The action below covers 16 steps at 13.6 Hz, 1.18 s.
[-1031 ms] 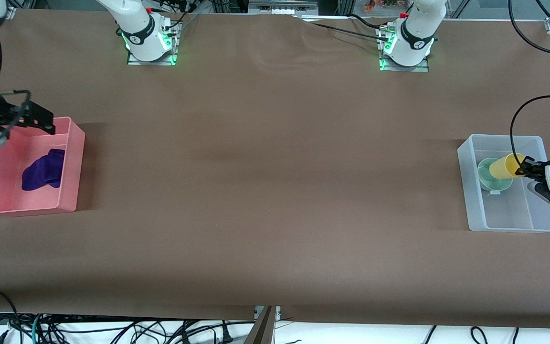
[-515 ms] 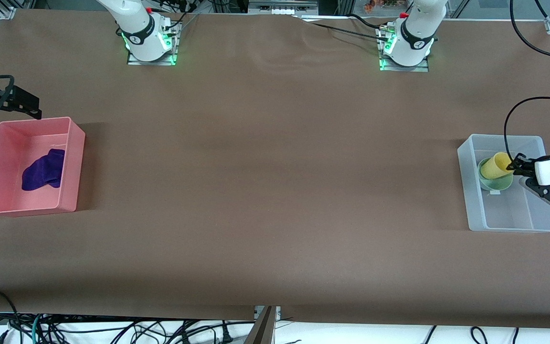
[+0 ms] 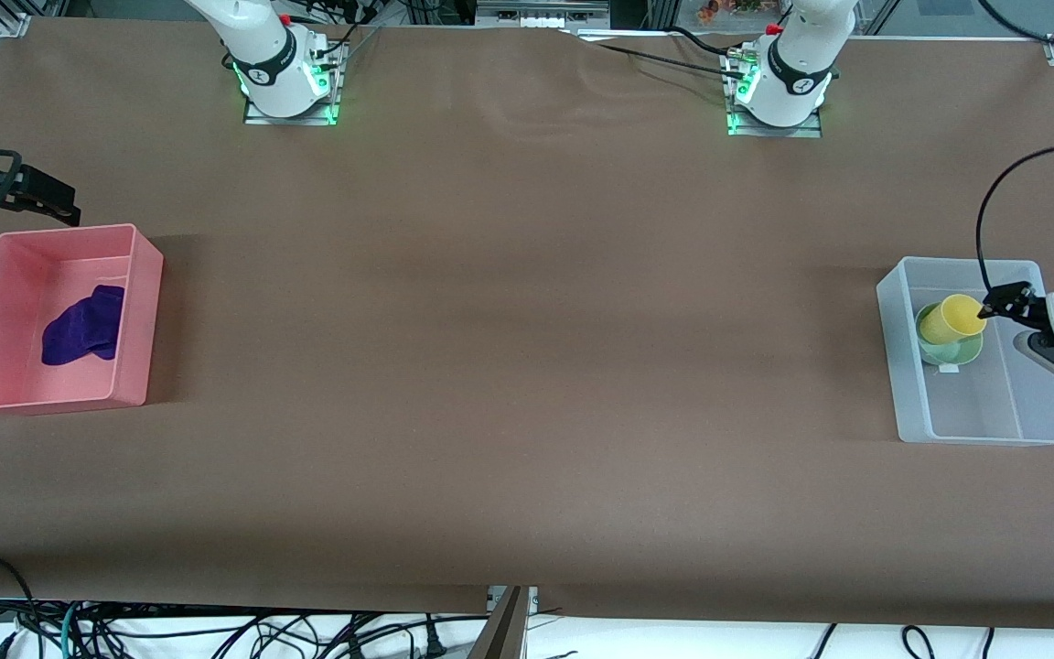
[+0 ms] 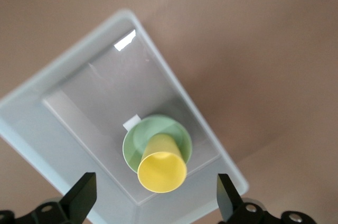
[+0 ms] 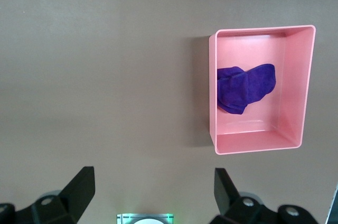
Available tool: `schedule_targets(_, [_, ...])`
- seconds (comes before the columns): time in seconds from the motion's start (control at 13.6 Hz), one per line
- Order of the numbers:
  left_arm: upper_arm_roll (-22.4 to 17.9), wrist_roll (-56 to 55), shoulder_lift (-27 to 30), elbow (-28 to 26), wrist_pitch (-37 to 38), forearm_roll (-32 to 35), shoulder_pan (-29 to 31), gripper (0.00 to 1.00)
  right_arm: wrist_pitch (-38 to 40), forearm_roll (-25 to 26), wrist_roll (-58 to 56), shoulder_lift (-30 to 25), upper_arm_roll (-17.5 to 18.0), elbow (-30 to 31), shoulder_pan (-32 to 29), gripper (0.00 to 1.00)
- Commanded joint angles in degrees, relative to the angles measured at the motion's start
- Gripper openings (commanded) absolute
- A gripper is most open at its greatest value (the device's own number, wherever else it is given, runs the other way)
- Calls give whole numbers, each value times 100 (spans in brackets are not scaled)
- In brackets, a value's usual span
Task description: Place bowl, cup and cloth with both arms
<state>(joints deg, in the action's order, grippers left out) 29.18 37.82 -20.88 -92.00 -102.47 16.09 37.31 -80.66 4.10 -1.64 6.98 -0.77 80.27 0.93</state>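
Note:
The yellow cup (image 3: 957,317) stands a little tilted in the mint-green bowl (image 3: 946,348), inside the clear bin (image 3: 902,357) at the left arm's end of the table. My left gripper (image 3: 1027,326) is open and empty over that bin, its fingers apart on either side of the cup without touching it. The left wrist view shows the cup (image 4: 161,168), bowl (image 4: 136,138), bin (image 4: 31,123) and gripper (image 4: 153,203). The purple cloth (image 3: 83,326) lies in the pink bin (image 3: 148,275). My right gripper (image 3: 33,192) is open and empty over the table's edge beside the pink bin. The right wrist view shows the cloth (image 5: 245,87), pink bin (image 5: 212,97) and gripper (image 5: 153,192).
The two arm bases (image 3: 285,87) (image 3: 779,96) stand along the table's edge farthest from the front camera. Brown table surface (image 3: 527,348) stretches between the two bins. Cables (image 3: 216,631) hang below the table's near edge.
My left gripper has opened and let go of the cup, which now stands in the bowl, and has drawn back a little. My right gripper has moved off the pink bin toward the table's edge.

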Motion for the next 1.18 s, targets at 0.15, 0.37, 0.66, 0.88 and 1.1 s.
schedule_targets(0.15, [1096, -1853, 304, 935, 1191, 69, -83, 100, 33, -76, 111, 67, 42, -90, 4, 100])
schedule_targets(0.37, [1265, -2620, 303, 1333, 1677, 17, -443, 100, 15, -84, 103, 93, 25, -143, -14, 100])
schedule_targets(0.66, [1178, -2578, 469, 1290, 1669, -333, -506, 100, -2, -76, 103, 93, 33, -143, -5, 100])
schedule_targets(0.88, [-29, -2639, 794, 1089, 1546, -736, -1626, 100, -20, -76, 103, 93, 33, -143, -5, 100])
schedule_targets(1.1, [-1780, -2666, 1487, 107, 906, -1573, -2814, 100, -11, -76, 103, 93, 33, -143, -5, 100])
